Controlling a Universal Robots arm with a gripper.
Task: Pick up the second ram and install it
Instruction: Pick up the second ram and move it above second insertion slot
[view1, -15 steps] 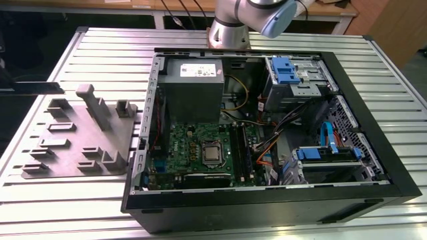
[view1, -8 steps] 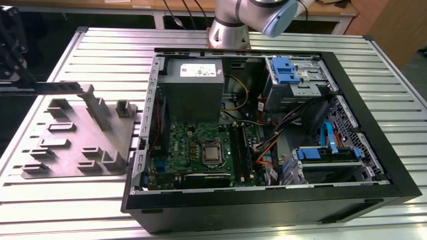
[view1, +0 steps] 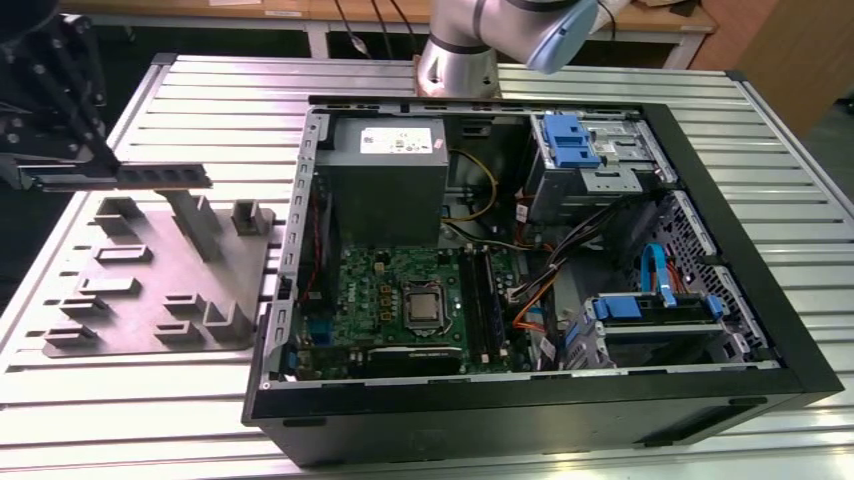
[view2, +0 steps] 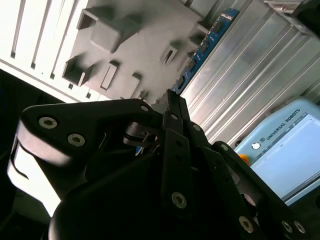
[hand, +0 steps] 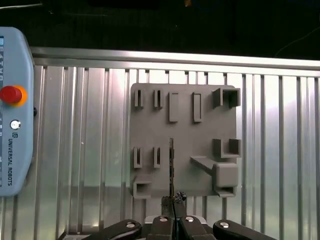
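I see my gripper clamped on the ram over the holder; the first wrist view shows it edge-on, the second its blue face.

Ribbed metal table
A grey holder plate lies at the exterior view's left, with an open computer case beside it.
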